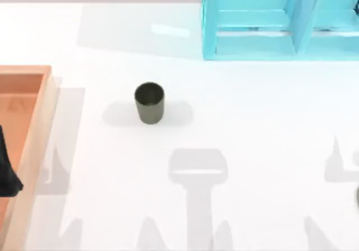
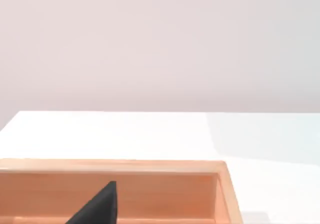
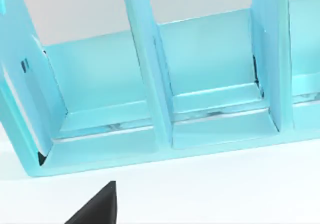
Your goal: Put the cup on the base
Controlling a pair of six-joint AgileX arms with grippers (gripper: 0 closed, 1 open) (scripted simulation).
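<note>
Left of centre in our top view stands the small dark olive-grey cylindrical cup (image 1: 150,102), upright on the white table (image 1: 252,128). At the left edge our left gripper (image 1: 7,175) sits over the orange wooden tray (image 1: 39,128); we cannot tell how wide its pincer is.

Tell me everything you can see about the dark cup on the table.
The small dark olive-grey cylindrical cup has no handle, tapers slightly toward its base and looks like dull metal. It stands upright, mouth open upward, on the white table, left of centre in the top view. Nothing touches it but the table.

Bright, even light; the cup (image 1: 150,102) casts soft shadows to both sides on the white table (image 1: 252,150)
</note>
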